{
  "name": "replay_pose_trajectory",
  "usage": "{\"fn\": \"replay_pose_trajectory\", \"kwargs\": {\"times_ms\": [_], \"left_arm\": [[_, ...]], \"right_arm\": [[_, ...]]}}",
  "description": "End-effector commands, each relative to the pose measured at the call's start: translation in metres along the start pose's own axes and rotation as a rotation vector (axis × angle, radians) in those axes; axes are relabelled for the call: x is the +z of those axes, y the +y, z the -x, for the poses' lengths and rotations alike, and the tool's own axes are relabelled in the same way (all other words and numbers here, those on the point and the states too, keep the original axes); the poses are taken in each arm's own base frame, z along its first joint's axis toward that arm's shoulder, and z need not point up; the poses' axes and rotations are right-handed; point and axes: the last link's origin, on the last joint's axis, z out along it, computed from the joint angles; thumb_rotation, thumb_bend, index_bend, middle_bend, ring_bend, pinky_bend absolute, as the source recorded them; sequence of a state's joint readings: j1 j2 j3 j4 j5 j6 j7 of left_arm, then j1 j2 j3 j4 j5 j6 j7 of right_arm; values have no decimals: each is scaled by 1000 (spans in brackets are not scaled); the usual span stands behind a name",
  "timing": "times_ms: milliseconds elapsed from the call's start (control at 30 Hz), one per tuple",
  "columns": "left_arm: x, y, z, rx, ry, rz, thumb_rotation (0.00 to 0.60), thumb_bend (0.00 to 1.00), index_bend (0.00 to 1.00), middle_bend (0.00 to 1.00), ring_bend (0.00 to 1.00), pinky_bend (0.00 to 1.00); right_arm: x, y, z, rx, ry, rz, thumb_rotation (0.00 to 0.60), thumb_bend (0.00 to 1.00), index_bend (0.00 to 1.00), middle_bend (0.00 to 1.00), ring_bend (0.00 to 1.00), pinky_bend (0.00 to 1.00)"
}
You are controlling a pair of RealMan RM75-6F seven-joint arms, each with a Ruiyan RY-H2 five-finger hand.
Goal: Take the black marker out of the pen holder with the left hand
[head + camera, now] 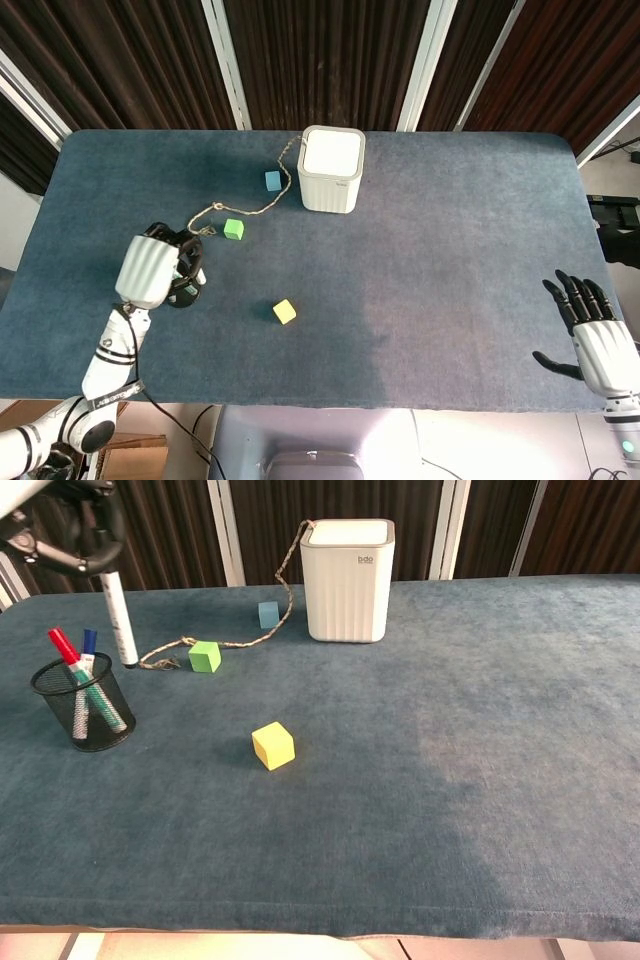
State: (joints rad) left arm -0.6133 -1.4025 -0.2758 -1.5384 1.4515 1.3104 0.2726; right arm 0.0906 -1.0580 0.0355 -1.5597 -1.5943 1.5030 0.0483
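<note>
Four markers (pixel 119 615), three blocks (pixel 273 745), one pen holder (pixel 83 706), one bin (pixel 348 579), one rope (pixel 268 630)

Both hands, left hand (pixel 152 270) and right hand (pixel 600 345), have ribbed white backs and seemingly black fingers.

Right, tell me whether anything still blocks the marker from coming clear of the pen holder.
Nothing visible does. The left hand holds the marker above and beside the pen holder, its tip outside the rim.

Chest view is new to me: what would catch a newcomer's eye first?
The left robot hand, top left, holds a marker in the air, clear of the mesh pen holder, which holds other markers. A white bin stands at the far middle.
</note>
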Motion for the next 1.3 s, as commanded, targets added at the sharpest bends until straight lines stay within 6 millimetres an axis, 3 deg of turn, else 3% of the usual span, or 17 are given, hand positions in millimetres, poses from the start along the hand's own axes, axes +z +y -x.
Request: {"fn": "replay_pose_trajectory", "kwargs": {"times_ms": [33, 233, 500, 600, 700, 800, 867, 967, 1067, 1200, 1300], "left_arm": [[33, 26, 8, -6, -29, 33, 600, 454, 665, 775, 634, 418], [70, 54, 31, -27, -102, 39, 600, 454, 658, 772, 626, 399], [88, 85, 70, 23, -263, 51, 600, 440, 634, 755, 605, 372], [92, 94, 80, 16, -305, 45, 600, 420, 587, 704, 561, 349], [94, 101, 87, 4, -342, 30, 600, 382, 445, 581, 462, 314], [96, 104, 88, -6, -360, 7, 600, 339, 140, 330, 261, 237], [96, 104, 83, -33, -345, -10, 600, 329, 34, 211, 166, 196], [93, 99, 74, -66, -318, -25, 600, 325, 0, 107, 84, 141], [84, 83, 56, -99, -286, -55, 600, 324, 0, 86, 69, 118], [53, 34, 18, -49, -241, -151, 600, 321, 1, 113, 77, 115], [18, -10, -8, 41, -183, -244, 600, 321, 54, 142, 108, 113]], "right_arm": [[0, 0, 0, 0, -2, -1, 600, 0, 0, 15, 0, 0], [-2, 3, 1, -3, -7, 7, 600, 0, 0, 15, 0, 0], [-2, 4, 2, -2, -10, 12, 600, 0, 0, 15, 0, 0], [-2, 4, 2, -2, -11, 12, 600, 0, 0, 15, 0, 0], [-1, 4, 2, -1, -11, 12, 600, 0, 0, 15, 0, 0], [-2, 4, 2, 0, -10, 13, 600, 0, 0, 15, 0, 0], [-3, 5, 1, 0, -9, 17, 600, 0, 0, 15, 0, 0], [-3, 7, 1, 0, -9, 22, 600, 0, 0, 15, 0, 0], [-3, 9, 1, 2, -9, 26, 600, 0, 0, 15, 0, 0], [-2, 13, 3, 7, -25, 28, 600, 0, 0, 15, 0, 0], [-1, 16, 4, 8, -36, 23, 600, 0, 0, 15, 0, 0]]}}
